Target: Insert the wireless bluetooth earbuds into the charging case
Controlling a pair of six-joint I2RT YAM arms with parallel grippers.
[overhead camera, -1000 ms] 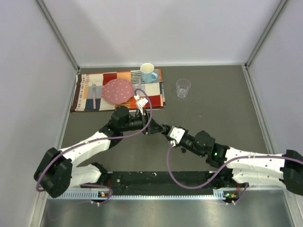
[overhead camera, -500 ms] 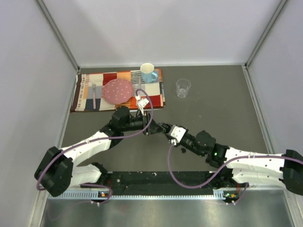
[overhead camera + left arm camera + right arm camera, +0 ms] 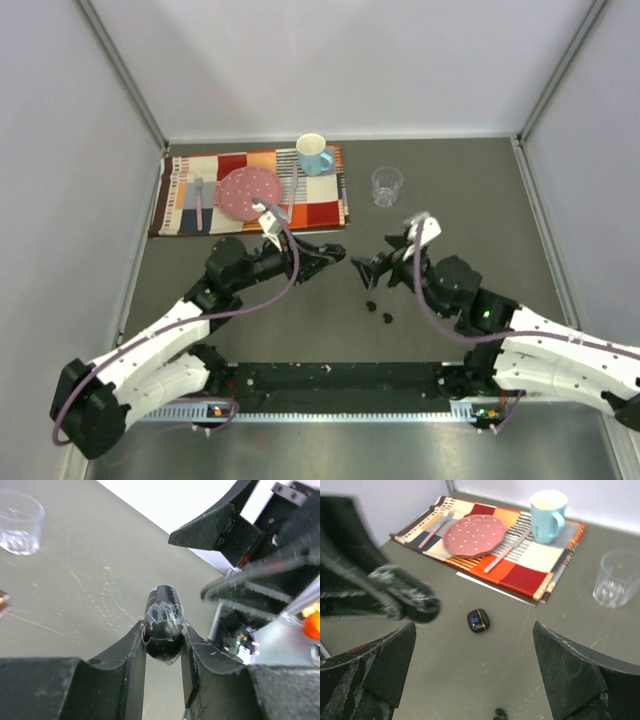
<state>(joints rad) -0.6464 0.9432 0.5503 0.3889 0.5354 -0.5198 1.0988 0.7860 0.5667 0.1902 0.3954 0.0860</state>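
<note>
A robotics lab test cell, not a lived-in room. The grey desk (image 3: pixel 470 220) is boxed in on its left, far and right edges by plain white panels (image 3: pixel 350 60) set in bare metal posts (image 3: pixel 125 75). Two cabled arms, the left arm (image 3: pixel 160 335) and the right arm (image 3: pixel 560 350), are bolted to a black rail (image 3: pixel 330 380) along the near edge. Near the far left corner lies a staged place setting: a patchwork placemat (image 3: pixel 325 212) carrying a pink plate (image 3: pixel 248 193), a fork (image 3: pixel 199 200) and a blue mug (image 3: pixel 314 154), with a clear glass (image 3: pixel 386 185) just beside the mat.
</note>
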